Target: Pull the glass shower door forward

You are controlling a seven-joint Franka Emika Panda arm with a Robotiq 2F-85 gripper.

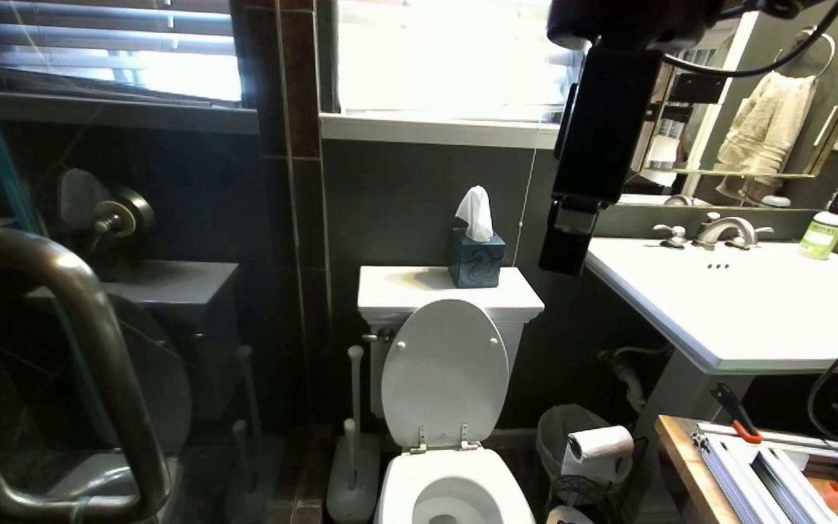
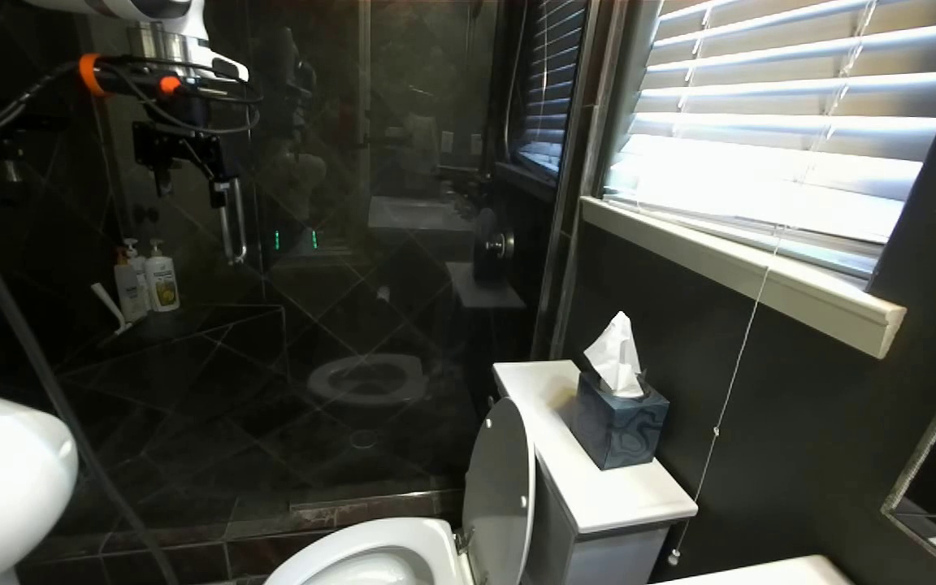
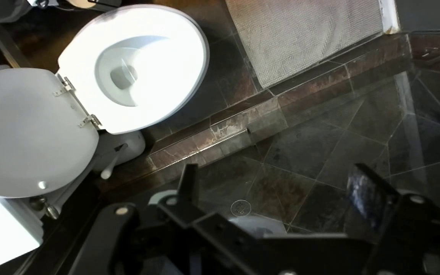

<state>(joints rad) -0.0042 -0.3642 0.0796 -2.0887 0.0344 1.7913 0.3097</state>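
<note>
Nearest, at the left side of an exterior view, looms the thick, curved metal handle [image 1: 110, 342] of the glass shower door [image 1: 193, 233]. This handle is the place to take hold: rigid, but probably slick, so a firm closure around its long side should serve better than a light pinch. The clear door looks stiff and is likely heavy, slow to start and then reluctant to stop; a steady, gentle pull suits it, following whatever arc the door allows. Its bare, bluish-green edge [image 1: 3, 145] would make a poor and risky grip, since glass takes knocks badly.

Farther back, it seems, the hand [image 3: 277, 181] hangs apart from the handle, its fingers [image 3: 188, 185] spread wide, with nothing visibly pinched between them in the wrist view. Beyond that stands the toilet [image 1: 455, 378], and farthest, above it, the bright window [image 1: 448, 58]; whether the door's swing comes near the toilet I cannot tell.
</note>
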